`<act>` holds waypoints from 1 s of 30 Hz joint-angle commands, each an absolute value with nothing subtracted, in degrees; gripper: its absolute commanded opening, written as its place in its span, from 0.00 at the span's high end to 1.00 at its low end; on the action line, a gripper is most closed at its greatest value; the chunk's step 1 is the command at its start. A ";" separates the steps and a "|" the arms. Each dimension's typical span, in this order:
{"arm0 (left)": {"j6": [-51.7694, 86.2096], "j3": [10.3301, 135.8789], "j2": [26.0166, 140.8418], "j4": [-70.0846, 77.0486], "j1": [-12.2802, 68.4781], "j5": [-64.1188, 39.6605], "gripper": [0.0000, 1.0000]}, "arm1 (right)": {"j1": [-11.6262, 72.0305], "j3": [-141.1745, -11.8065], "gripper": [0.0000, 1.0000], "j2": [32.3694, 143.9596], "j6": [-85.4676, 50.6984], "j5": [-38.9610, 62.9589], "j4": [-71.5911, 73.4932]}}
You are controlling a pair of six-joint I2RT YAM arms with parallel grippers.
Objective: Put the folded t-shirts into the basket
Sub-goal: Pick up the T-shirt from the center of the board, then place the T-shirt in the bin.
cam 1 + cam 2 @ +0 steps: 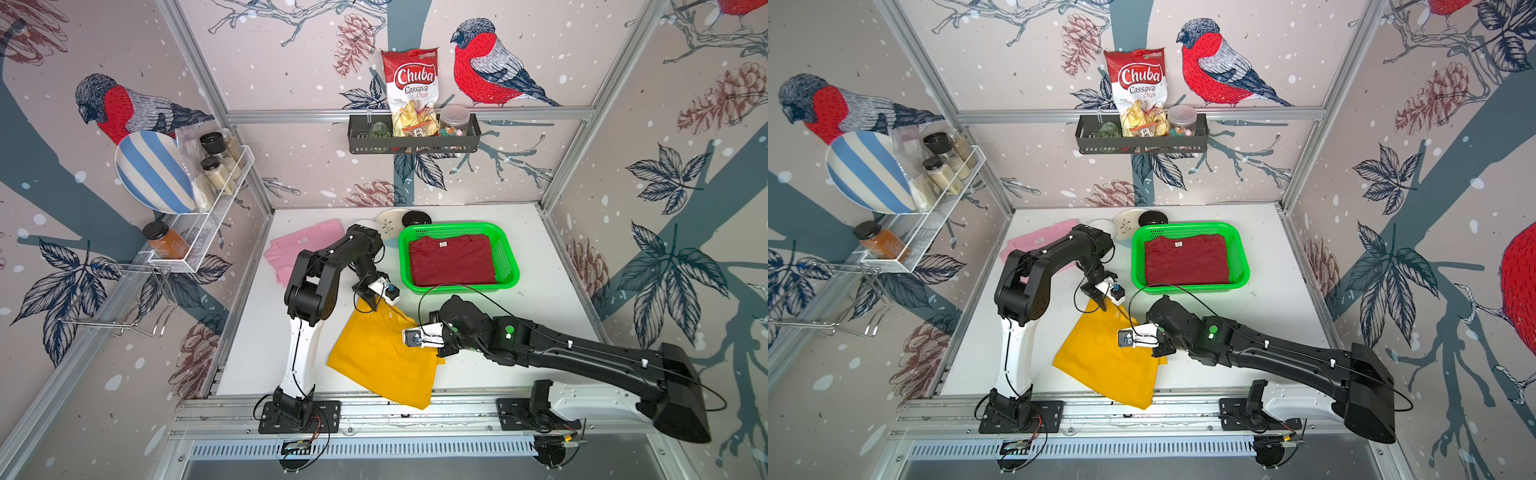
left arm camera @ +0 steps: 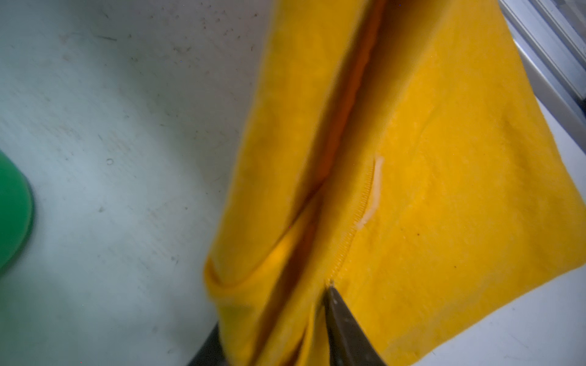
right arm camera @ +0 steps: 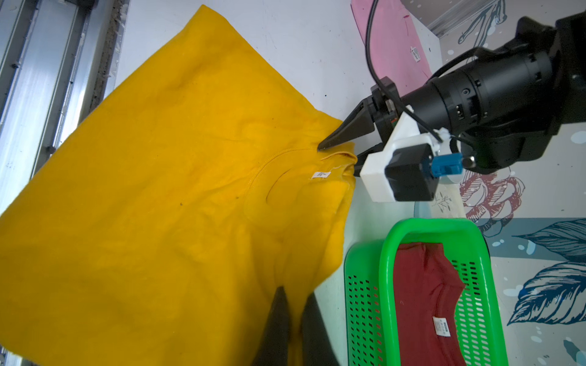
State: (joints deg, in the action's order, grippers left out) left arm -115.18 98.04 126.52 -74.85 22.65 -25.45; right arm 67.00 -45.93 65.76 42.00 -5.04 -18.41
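Observation:
The mustard yellow t-shirt (image 1: 382, 361) (image 1: 1104, 361) lies at the table's front, one corner over the front rail. My left gripper (image 1: 370, 305) (image 2: 279, 326) is closing on its collar end, with folded cloth between the jaws; the right wrist view shows this grip (image 3: 336, 150). My right gripper (image 1: 440, 353) (image 3: 293, 294) is shut on the shirt's edge nearest the basket. The dark red t-shirt (image 1: 451, 259) (image 3: 421, 301) lies flat inside the green basket (image 1: 511, 266) (image 3: 387, 285). The light pink t-shirt (image 1: 291, 249) lies at the back left, partly hidden by my left arm.
A patterned plate (image 1: 390, 224) and a black lid (image 1: 415, 218) sit just behind the basket. A black wall shelf (image 1: 413, 141) holds a chip bag and a jar. A white wire rack (image 1: 208, 216) hangs on the left wall. An aluminium rail (image 1: 374, 411) runs along the front edge.

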 commanded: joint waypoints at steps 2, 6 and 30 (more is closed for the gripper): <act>-114.02 97.29 124.59 -74.37 22.86 -24.88 0.79 | 64.19 -45.91 1.00 64.64 36.56 -3.94 -18.27; -112.61 96.28 122.56 -74.16 22.86 -24.44 0.94 | 59.46 -46.87 1.00 63.94 30.44 -0.26 -19.12; -59.05 116.97 112.44 -67.96 30.30 -26.74 1.00 | 20.64 -59.88 1.00 62.27 17.92 17.97 -34.00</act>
State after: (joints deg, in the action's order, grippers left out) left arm -68.51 115.37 111.26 -73.30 27.99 -26.35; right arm 24.47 -57.23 60.45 18.09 15.09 -29.58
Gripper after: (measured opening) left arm 0.073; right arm 0.061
